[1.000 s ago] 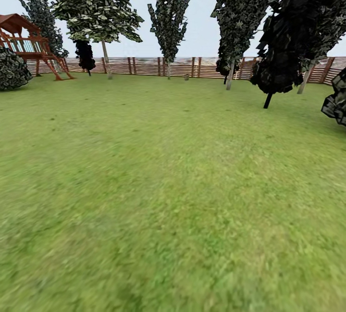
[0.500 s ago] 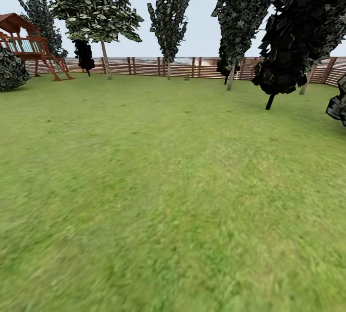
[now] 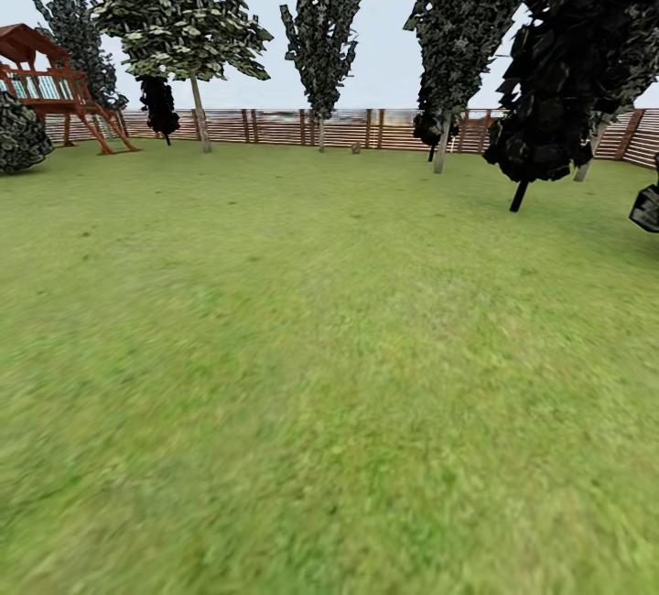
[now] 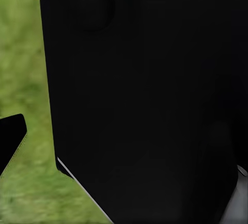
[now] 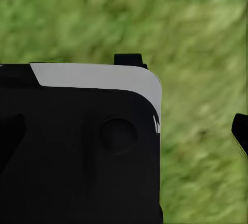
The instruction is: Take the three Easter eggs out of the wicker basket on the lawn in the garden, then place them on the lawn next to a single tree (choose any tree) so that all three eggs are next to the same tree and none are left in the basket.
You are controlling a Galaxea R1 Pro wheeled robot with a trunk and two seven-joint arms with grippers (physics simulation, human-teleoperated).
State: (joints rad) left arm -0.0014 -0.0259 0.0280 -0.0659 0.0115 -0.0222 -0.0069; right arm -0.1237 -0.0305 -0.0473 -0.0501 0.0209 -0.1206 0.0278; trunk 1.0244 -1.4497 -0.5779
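The lawn (image 3: 320, 348) spreads wide and green ahead of me in the garden. Along its far side stand trees with pale trunks: one at the left (image 3: 199, 114), one in the middle (image 3: 320, 133) and one to the right (image 3: 442, 145). The Easter eggs and the wicker basket are out of view. In the left wrist view one black fingertip (image 4: 11, 139) stands at the picture's edge over grass, beside a black part of my body. The right wrist view has a fingertip (image 5: 240, 131) at its edge too, with grass beside it. Nothing is held in either gripper.
A brown slat fence (image 3: 275, 125) closes the far side. A wooden playset (image 3: 55, 87) stands at the back left beside a dark bush (image 3: 16, 137). A dark-leaved tree (image 3: 567, 73) leans at the right. A small object (image 3: 356, 147) by the fence is too small to tell.
The whole head view has shifted a little: the trees and fence sit slightly wider apart and the dark bush at the right edge has nearly slid out, so the camera has moved.
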